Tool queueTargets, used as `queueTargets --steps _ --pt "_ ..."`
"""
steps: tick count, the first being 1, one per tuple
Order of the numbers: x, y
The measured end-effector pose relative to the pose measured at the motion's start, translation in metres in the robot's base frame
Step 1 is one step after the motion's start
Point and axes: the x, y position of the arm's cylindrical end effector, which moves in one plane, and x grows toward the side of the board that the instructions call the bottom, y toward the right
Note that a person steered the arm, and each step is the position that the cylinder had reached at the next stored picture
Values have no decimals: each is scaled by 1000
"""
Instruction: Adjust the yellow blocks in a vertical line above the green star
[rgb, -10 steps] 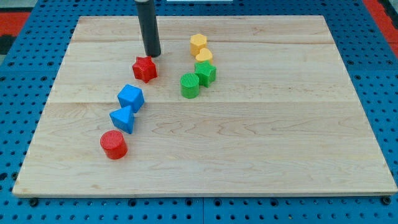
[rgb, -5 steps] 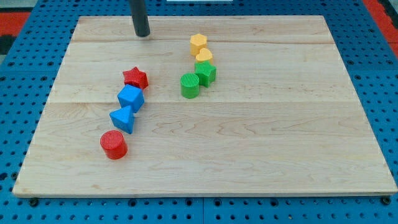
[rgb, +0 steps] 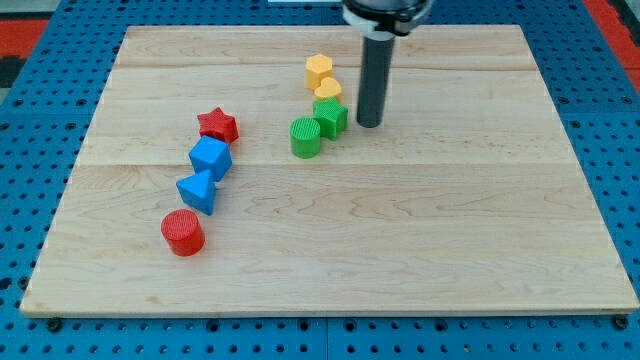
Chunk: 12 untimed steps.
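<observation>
Two yellow blocks sit near the board's top middle: a yellow hexagon (rgb: 319, 70) and, just below it, a yellow heart-like block (rgb: 328, 91). The green star (rgb: 331, 117) lies directly below them, touching the lower yellow block. A green cylinder (rgb: 305, 138) sits at the star's lower left. My tip (rgb: 369, 123) rests on the board just to the right of the green star, a small gap apart from it.
A red star (rgb: 218, 125), a blue block (rgb: 211, 157), a blue wedge-like block (rgb: 198, 190) and a red cylinder (rgb: 183, 232) form a slanted line on the view's left. The wooden board (rgb: 450, 220) lies on a blue pegboard.
My tip pushed the red star down-left against the blue block, moved up to the board's top left, then crossed right to beside the green star. The yellow and green blocks stayed put.
</observation>
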Motion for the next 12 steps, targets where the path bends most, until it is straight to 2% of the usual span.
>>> queueTargets --steps 2,3,4,5,9,10,11,12 --pt "-6 -22" --pt "-10 18" --pt "-32 19" --pt "-46 -8" --pt "-109 -44" --pt "-94 3" --pt "-68 16" --pt "-68 -32"
